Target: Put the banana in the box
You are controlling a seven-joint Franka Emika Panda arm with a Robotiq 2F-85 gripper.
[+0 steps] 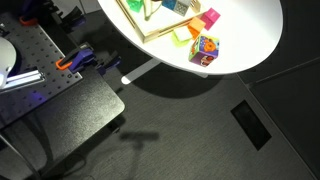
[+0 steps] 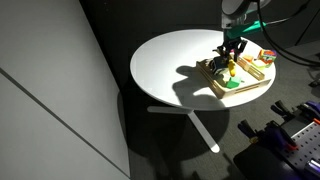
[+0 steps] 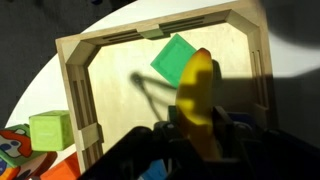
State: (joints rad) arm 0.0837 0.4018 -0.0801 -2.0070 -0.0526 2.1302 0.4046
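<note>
The banana (image 3: 197, 95) is yellow and stands upright between my gripper's fingers (image 3: 200, 135), which are shut on it. In the wrist view it hangs over the box (image 3: 75, 90), a shallow tray with a tan wooden rim and pale inside. In an exterior view my gripper (image 2: 232, 55) hovers just above the box (image 2: 242, 93) with the banana (image 2: 232, 69) below it. The box's corner (image 1: 160, 34) shows in an exterior view; the gripper is out of frame there.
A green square block (image 3: 175, 60) lies inside the box. Outside it are a lime-green cube (image 3: 50, 130), a multicoloured cube (image 1: 205, 48) and a pink block (image 1: 210, 18). All sit on a round white table (image 2: 170, 60) near its edge (image 1: 250, 60).
</note>
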